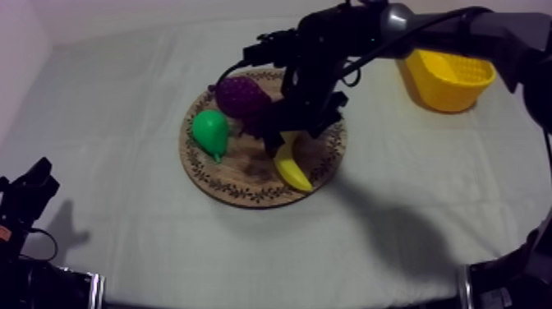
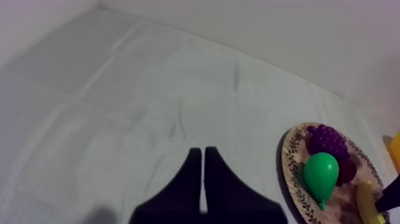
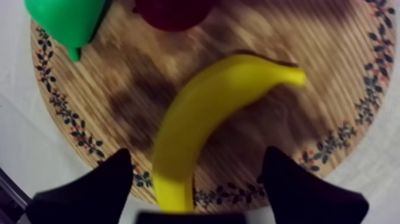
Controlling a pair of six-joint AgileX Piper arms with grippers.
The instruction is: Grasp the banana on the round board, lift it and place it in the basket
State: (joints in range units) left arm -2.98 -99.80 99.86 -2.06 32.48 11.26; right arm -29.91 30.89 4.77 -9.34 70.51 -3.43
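Items are recorded from the left of the surface (image 1: 123, 246) to the right. The surface carries a grey-white cloth.

Left hand (image 1: 33, 187): one, sitting low at the left edge in the top view, well apart from the board. Its own wrist view shows the two black fingers (image 2: 187, 179) lying together as a narrow wedge, clenched on nothing, over bare cloth.

Round wooden board (image 1: 238, 177): one, with a patterned rim, near the middle of the surface. It carries four pieces of toy fruit.

Pear (image 1: 210, 131): one, green, on the left part of the board.

Bunch of grapes (image 1: 241, 96): one, purple, at the far side of the board, just beside the pear.

Small red fruit (image 3: 172, 12): one, dark red, beside the pear and beyond the banana in the right wrist view.

Banana (image 1: 292, 168): one, yellow, lying flat on the right part of the board, one end near the rim. It is not in the basket.

Right hand (image 1: 283, 141): one, its arm coming in from the upper right and reaching down over the board. In the right wrist view the fingers (image 3: 113, 179) stand well apart, one on each side of the banana, released and not touching it.

Yellow basket (image 1: 448, 82): one, at the far right of the surface, well apart from the board. What lies inside cannot be told.
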